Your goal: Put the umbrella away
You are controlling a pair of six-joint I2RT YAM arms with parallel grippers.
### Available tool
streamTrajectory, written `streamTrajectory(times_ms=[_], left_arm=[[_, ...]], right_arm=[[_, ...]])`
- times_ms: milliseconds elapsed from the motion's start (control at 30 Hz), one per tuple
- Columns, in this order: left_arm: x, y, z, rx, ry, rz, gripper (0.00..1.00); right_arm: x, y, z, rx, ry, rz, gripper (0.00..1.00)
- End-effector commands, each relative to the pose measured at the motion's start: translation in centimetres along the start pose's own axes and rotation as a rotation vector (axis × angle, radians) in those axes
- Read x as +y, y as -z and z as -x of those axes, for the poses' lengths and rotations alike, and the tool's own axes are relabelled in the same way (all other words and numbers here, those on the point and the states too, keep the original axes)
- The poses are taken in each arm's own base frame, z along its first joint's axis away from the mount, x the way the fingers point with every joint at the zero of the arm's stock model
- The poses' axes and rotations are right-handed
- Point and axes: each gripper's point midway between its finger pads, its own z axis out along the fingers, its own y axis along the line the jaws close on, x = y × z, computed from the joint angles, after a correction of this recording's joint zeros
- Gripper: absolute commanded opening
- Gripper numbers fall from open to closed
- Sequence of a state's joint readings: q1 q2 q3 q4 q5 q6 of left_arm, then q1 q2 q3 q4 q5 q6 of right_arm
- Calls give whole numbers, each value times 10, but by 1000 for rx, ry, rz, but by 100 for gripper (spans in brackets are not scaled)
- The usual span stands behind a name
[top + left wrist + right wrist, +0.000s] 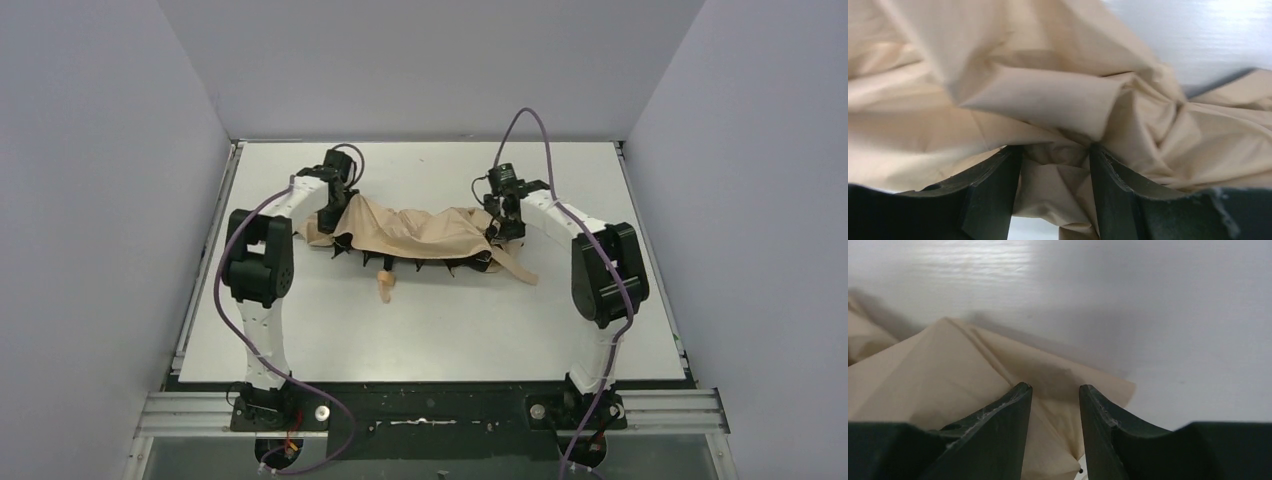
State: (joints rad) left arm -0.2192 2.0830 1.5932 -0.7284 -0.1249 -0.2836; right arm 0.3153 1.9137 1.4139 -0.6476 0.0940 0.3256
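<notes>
Table (430, 330): umbrella (420, 232) lies collapsed just 12 o'clock of centre, canopy loose and rumpled.
Left gripper (1055, 150), canopy's 9 o'clock end: pinching bunched fabric.
Right gripper (1055, 387), 3 o'clock end: jaws narrow, fabric between, grip unconfirmed.
Handle (386, 288) points 6 o'clock.
Step judged: gathering canopy.
Next: fold both ends inward together.

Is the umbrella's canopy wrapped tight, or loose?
Loose: the umbrella lies rumpled and spread wide, black ribs poking out along its near edge, strap trailing unfastened.

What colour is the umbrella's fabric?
Plain beige-tan, no pattern. The umbrella fabric shows best in the left wrist view.
</notes>
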Motion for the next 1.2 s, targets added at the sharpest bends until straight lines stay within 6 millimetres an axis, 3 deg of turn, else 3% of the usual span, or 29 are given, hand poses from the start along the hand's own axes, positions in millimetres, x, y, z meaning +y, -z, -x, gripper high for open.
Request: streamTrajectory(times_ms=[0,367,567,733,833,967,1167], left_arm=[[-52,8,22,-87,-37,-170,49],[-174,17,-10,-78,-234,-422,49],[-218,31,-41,-46,-259,-595,47],[-243,61,-57,-37,-244,-755,43],[-233,79,-56,-37,-221,-752,43],[-188,98,-30,-94,-156,-671,44],[-115,131,7,-201,-82,-580,55]], right_arm=[[48,-1,1,-41,-17,131,41],[149,5,-23,-17,-94,441,42],[186,15,-35,-31,-237,607,42],[213,50,-22,-106,-346,867,44],[198,63,-19,-132,-320,837,48],[140,72,-23,-171,-230,577,55],[57,83,-44,-171,-100,266,61]])
